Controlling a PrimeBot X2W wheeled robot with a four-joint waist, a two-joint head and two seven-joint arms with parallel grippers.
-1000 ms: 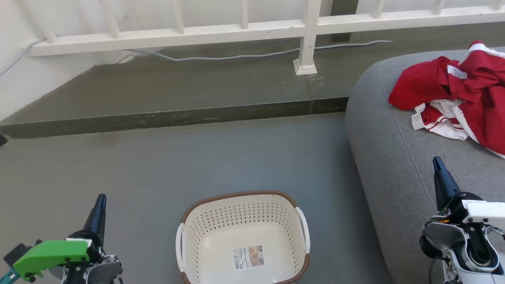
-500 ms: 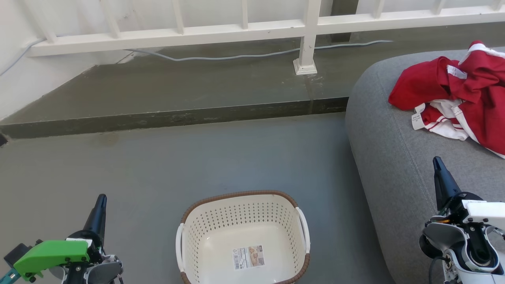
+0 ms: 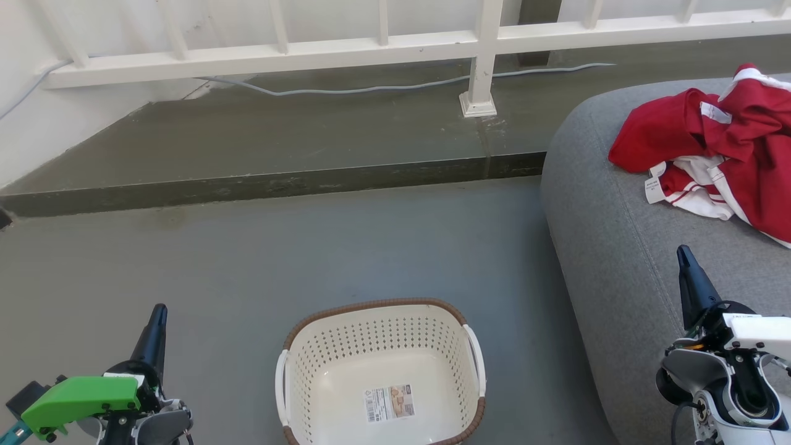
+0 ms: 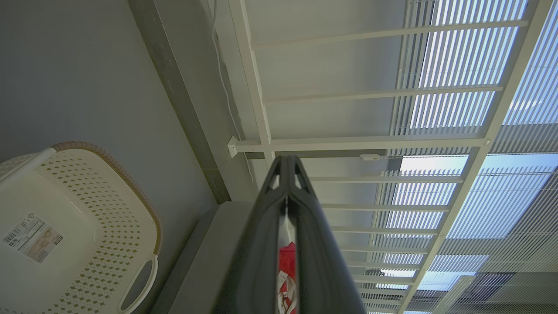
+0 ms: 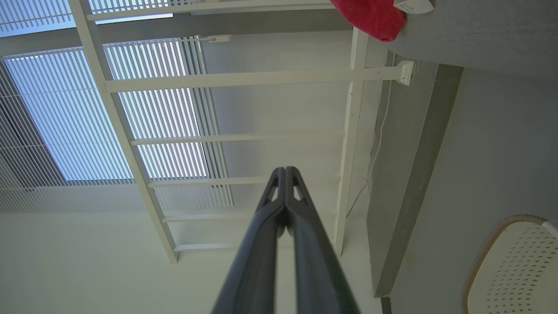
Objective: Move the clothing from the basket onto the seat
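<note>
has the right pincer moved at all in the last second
No. The right pincer is shut, with its tip at the same spot over the seat as in both earlier pictures.

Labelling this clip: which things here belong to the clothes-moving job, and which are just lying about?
Job: clothing, lying on the seat; basket, no clothes in it.
Lying about: grey cable; white railing.
</note>
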